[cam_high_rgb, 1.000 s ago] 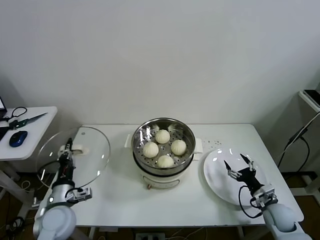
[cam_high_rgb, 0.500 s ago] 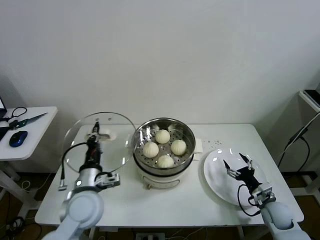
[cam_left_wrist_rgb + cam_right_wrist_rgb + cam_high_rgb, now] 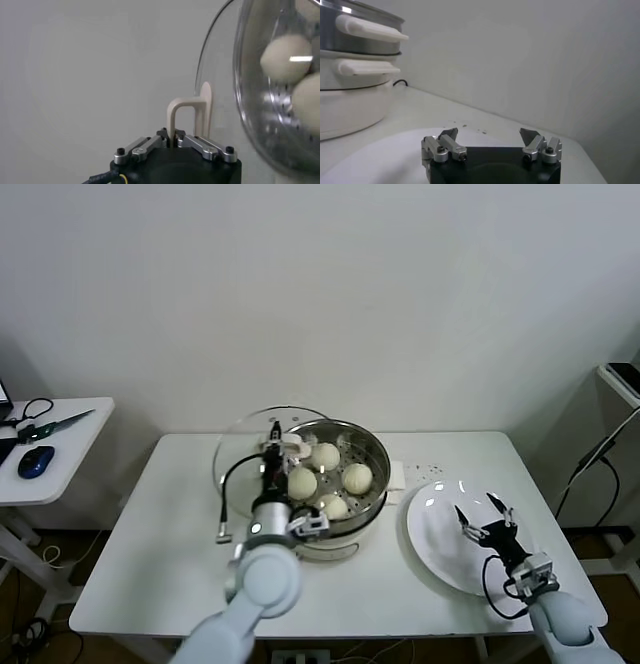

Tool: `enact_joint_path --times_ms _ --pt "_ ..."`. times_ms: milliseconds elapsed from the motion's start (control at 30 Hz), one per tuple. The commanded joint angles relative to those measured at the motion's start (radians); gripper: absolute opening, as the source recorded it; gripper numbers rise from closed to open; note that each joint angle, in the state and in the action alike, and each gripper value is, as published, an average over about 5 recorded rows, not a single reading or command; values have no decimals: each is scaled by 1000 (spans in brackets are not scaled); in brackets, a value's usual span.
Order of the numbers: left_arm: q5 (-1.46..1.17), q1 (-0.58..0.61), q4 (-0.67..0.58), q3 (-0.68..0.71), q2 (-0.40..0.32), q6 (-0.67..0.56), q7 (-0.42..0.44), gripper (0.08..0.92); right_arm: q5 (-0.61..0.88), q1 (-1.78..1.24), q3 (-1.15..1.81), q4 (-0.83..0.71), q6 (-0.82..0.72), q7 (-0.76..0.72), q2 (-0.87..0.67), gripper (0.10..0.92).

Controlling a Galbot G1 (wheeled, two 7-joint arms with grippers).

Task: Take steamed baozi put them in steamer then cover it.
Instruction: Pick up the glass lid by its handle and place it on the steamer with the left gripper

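Glass cover clamped in left end effector beside steamer; right end effector spread wide, empty.

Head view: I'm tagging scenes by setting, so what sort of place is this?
Probably a lab or office test corner, not a kitchen: a bare white table holding a steamer, and a side desk with a computer mouse and scissors.

The steamer is shiny polished steel with a perforated metal tray, on a smooth white plastic-looking base. The cover is clear glossy glass with a matt cream handle. The steamed baozi look smooth, matt and doughy. The plate is glossy white; the worktop is smooth matt white.
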Motion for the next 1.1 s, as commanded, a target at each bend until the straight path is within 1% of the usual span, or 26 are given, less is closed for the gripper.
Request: enact_joint_path --times_ms 33,167,367,1100 --pt "79 -73 210 66 -261 48 -33 151 -2 -3 12 -13 7 -4 2 823" --pt "71 -72 254 49 -276 48 -55 151 -4 -5 17 -15 10 -5 3 823" --pt "57 -69 282 31 -281 48 -74 151 -12 -7 20 -17 12 -7 8 823" --pt "48 -69 319 19 -267 48 -67 151 -34 -4 21 -27 20 -13 21 823"
